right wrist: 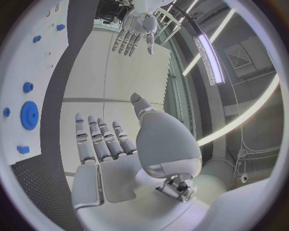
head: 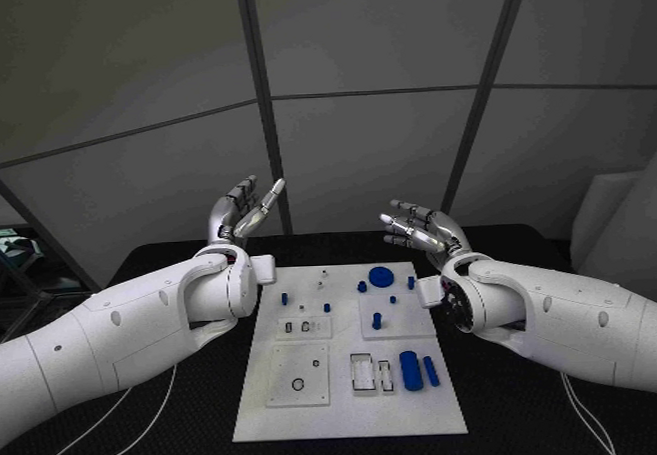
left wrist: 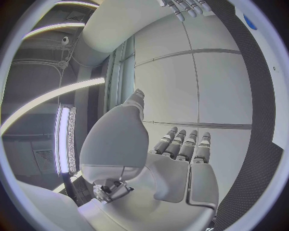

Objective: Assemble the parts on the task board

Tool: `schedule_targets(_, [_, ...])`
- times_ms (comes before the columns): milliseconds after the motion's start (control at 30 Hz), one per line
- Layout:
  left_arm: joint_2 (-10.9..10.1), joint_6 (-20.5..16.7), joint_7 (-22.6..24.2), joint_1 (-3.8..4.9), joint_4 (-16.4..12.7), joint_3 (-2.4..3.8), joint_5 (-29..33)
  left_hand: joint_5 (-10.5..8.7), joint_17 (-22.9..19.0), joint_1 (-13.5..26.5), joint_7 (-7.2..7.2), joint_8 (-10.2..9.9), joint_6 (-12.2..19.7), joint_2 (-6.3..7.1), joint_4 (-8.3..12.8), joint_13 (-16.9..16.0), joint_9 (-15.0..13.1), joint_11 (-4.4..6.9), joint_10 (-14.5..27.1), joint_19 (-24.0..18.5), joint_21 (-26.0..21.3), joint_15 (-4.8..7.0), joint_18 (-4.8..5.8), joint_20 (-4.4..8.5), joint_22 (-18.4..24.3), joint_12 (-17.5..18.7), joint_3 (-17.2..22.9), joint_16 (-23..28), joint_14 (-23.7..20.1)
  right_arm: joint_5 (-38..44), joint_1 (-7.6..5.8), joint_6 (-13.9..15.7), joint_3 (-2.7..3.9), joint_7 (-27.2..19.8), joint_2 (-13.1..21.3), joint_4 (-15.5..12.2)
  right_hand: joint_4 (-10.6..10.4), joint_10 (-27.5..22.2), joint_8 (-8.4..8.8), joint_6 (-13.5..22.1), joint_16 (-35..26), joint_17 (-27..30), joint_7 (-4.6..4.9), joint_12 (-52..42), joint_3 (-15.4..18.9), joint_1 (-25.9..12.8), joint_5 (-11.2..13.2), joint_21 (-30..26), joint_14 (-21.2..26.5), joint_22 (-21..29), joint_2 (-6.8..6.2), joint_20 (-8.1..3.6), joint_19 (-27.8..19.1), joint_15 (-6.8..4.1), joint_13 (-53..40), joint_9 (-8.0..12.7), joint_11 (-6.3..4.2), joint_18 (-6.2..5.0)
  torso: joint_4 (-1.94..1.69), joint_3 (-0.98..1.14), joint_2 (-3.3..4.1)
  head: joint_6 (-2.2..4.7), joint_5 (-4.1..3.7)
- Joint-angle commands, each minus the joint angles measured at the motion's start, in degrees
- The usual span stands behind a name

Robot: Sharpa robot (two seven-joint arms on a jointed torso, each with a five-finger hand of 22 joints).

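Below both raised hands: white rectangular task board (head: 350, 407) flat on the black surface (head: 172, 268), small blue parts (head: 411, 370) scattered on it.
Long blue cylinder lies lengthwise, toward the right hand (head: 423, 230); left hand (head: 245, 210) farther off. Both sets of fingers spread, holding nothing, well above the board.

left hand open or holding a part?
Open: the left hand is raised above the table, fingers apart, nothing in it; the left wrist view shows an empty palm.
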State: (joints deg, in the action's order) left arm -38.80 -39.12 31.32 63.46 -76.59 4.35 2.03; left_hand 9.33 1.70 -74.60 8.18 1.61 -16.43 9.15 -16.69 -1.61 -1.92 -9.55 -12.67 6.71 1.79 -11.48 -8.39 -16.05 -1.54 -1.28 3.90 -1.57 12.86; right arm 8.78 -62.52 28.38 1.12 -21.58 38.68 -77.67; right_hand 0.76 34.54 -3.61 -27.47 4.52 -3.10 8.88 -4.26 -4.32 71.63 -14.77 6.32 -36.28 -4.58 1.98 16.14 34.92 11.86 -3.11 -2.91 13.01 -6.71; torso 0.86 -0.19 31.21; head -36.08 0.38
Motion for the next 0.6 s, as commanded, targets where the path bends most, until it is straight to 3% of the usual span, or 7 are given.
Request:
schedule_targets(33, [0.09,2.36,2.17,0.11,0.06,0.06,0.28,0.15,0.29,-1.16,3.92,0.48,-1.16,-0.49,-0.30,-0.18,-0.15,-0.77,-1.42,1.66,0.84,-0.69,-0.28,-0.57,-0.45,-0.52,0.44,-0.53,2.30,5.66,-0.33,-8.79,0.17,4.01,-0.60,1.26,4.86,20.61,-3.87,-22.50,3.44,-0.73,4.62,-3.68,-2.14,7.35,-0.50,5.31,-19.51,-1.94,0.03,-0.20,11.19,-2.65,-0.68,-1.64,-2.20,-3.93,0.03,-0.01,0.00,-0.01,0.00])
schedule_targets(167, [0.09,2.36,2.17,0.11,0.06,0.06,0.28,-0.18,1.39,-2.19,5.47,1.32,-5.89,-2.36,-0.06,-0.81,-0.66,-3.11,-8.19,8.90,4.19,-1.81,0.81,-0.84,-2.19,-1.59,1.61,-2.89,13.05,6.25,-0.44,-9.78,0.22,4.48,-0.87,1.81,6.34,25.40,-3.75,-26.64,3.72,-0.69,3.24,-3.04,-4.69,7.81,-0.46,7.69,-24.64,-2.68,-0.63,-1.90,14.96,-4.42,-0.41,-1.19,-3.59,-3.87,0.03,-0.01,0.00,-0.01,0.00])
schedule_targets(200, [-2.21,5.11,1.85,0.10,-0.82,0.03,1.04,-0.28,1.92,-2.62,6.00,1.92,-8.67,-2.88,0.10,-1.24,-0.98,-3.97,-12.52,14.81,6.88,-1.49,0.66,-0.76,-3.58,-2.46,1.90,-4.21,18.30,32.32,-1.11,-3.39,0.25,4.00,0.81,3.72,6.55,26.24,-3.62,-27.33,3.63,-0.70,3.09,-2.74,-5.36,7.70,-0.47,8.06,-25.48,-2.79,-0.80,-2.20,15.43,-4.66,-0.40,-1.10,-3.83,-3.87,-0.06,-0.07,0.28,-0.82,-0.35])
schedule_targets(267, [-2.87,5.44,1.89,0.10,-1.44,0.03,1.05,-0.45,2.79,-3.36,6.28,3.17,-14.36,-3.65,0.46,-1.93,-1.58,-4.68,-20.78,24.85,11.66,-1.02,0.09,-0.60,-5.86,-4.22,2.19,-6.62,27.77,36.12,-1.62,-3.63,0.25,4.58,0.74,4.27,7.05,28.09,-3.52,-28.63,3.80,-0.85,2.81,-2.48,-6.60,7.65,-0.51,8.98,-27.48,-3.14,-1.20,-2.89,16.59,-5.29,-0.44,-1.05,-4.46,-3.91,-0.08,0.00,0.50,-0.84,-0.29])
schedule_targets(367, [-3.74,5.83,1.76,0.09,-2.35,0.02,0.75,-0.60,3.30,-4.15,6.62,4.95,-22.52,-4.59,1.27,-2.81,-2.38,-3.39,-32.83,30.86,14.95,0.49,-1.32,-0.49,-7.10,-7.05,2.28,-8.63,34.16,40.83,-2.21,-4.27,0.25,5.56,0.68,4.79,7.46,29.81,-3.29,-29.84,3.83,-0.96,2.49,-1.99,-7.89,7.36,-0.52,10.13,-29.43,-3.64,-1.70,-3.65,17.79,-5.93,-0.43,-1.00,-4.95,-3.86,-0.22,0.00,0.81,-0.87,-0.46])
schedule_targets(467, [-4.87,6.06,1.53,0.08,-3.69,0.00,0.26,-0.63,3.86,-4.51,5.83,6.74,-31.55,-5.26,2.36,-2.71,-3.02,-2.00,-37.86,36.64,18.22,2.15,-2.19,0.26,-8.29,-8.34,1.91,-10.14,39.96,45.94,-2.89,-5.14,0.26,6.95,0.63,5.07,7.81,31.56,-2.59,-30.99,3.53,-1.11,2.30,-0.86,-9.52,6.57,-0.46,12.11,-31.72,-4.62,-2.52,-4.54,19.18,-6.63,-0.44,-0.92,-5.44,-3.72,-0.37,-0.10,1.29,-0.73,-0.60])
schedule_targets(600, [-6.15,6.30,1.13,0.05,-5.62,0.00,-0.30,-0.64,4.92,-4.85,4.74,6.93,-35.11,-6.04,3.84,-2.41,-2.61,-0.65,-42.29,41.45,21.25,3.76,-2.19,1.96,-9.41,-8.53,1.47,-10.91,45.72,52.95,-4.06,-6.12,0.26,9.54,0.53,5.23,8.29,34.07,-1.97,-32.61,3.98,-2.01,1.66,0.02,-10.44,6.18,-0.62,17.40,-35.51,-7.63,-3.34,-6.40,22.22,-7.97,-0.51,-0.95,-6.14,-3.57,-0.79,-0.24,2.15,-0.75,-0.93])
